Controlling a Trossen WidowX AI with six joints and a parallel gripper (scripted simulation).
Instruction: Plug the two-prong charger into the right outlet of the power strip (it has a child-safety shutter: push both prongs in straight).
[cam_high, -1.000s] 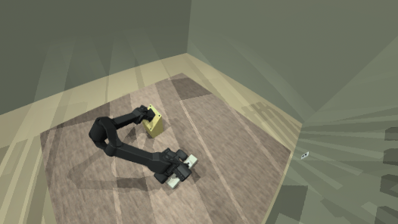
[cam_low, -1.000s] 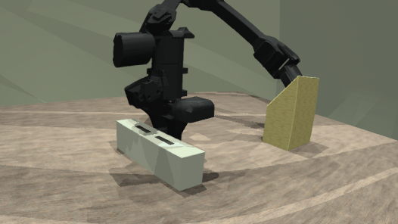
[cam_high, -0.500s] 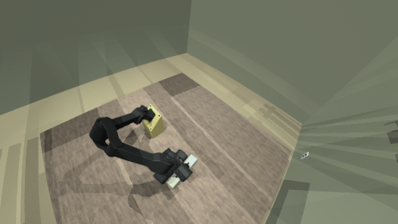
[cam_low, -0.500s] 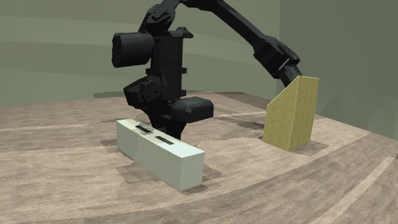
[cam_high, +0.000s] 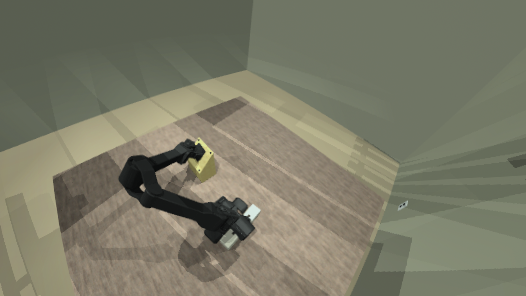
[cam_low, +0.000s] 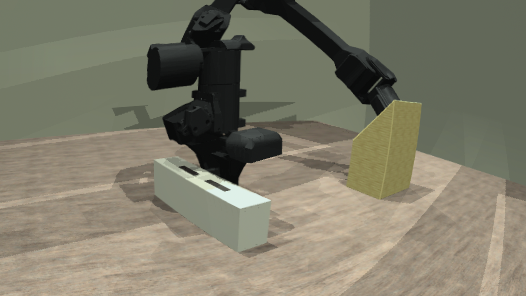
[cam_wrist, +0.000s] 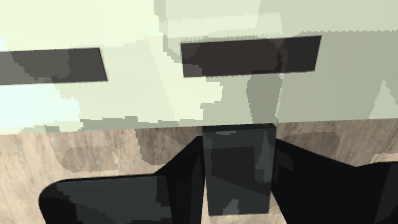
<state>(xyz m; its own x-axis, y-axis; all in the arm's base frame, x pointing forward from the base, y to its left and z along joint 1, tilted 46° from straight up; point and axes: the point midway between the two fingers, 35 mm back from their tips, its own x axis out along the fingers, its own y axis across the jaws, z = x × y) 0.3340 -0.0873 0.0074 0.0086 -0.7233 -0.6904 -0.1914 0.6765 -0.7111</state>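
Note:
The pale power strip (cam_high: 254, 212) (cam_low: 200, 217) (cam_wrist: 350, 100) lies on the table with two dark outlet recesses in its top. In the wrist view the right recess (cam_wrist: 250, 56) is beyond the charger and the left recess (cam_wrist: 50, 66) is off to the side. My gripper (cam_wrist: 228, 141) is shut on the black charger (cam_wrist: 240, 175), a dark block between the two fingers. The charger shows just below the strip's near edge in the wrist view, in line with the right recess. Its prongs are not visible. The arm hides the charger in the top view; it cannot be made out in the exterior view.
A yellow block (cam_high: 205, 167) (cam_low: 382, 155) with a sloped face stands at the arm's far end, where a black arm part meets it. A small white plate with dark marks (cam_high: 403, 205) shows at the far right of the top view. Walls stand around the table.

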